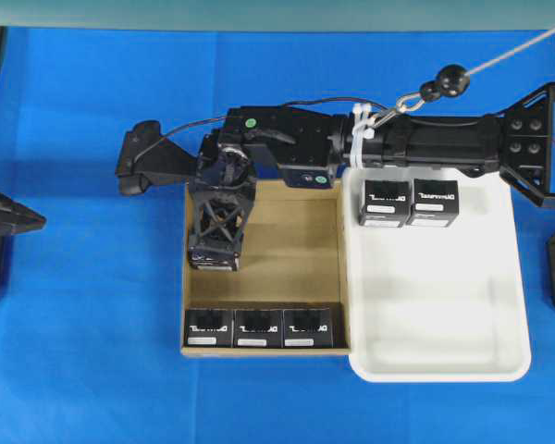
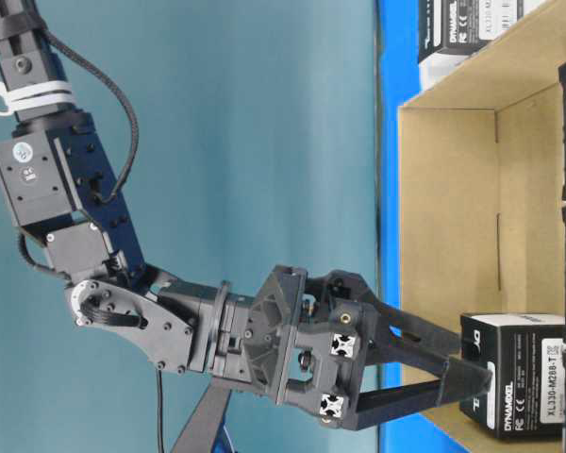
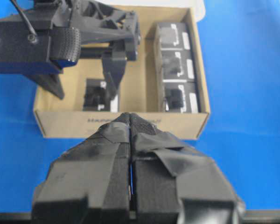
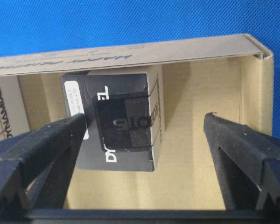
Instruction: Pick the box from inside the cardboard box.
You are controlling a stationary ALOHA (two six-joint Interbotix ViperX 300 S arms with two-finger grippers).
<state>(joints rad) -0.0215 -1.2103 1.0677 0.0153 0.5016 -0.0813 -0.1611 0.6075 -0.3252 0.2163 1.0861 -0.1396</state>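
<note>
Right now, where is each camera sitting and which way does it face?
Overhead: above the table, looking down; right arm over the cardboard box.
Table-level: low, sideways; right gripper at the box.
Left wrist: faces the carton past its shut left gripper.
Right wrist: looks between its open fingers.
All four share the carton.

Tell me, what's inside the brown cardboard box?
Inside the cardboard box: three black boxes in a row, another box between the open right gripper's fingers. The arm hides part of the floor.
</note>
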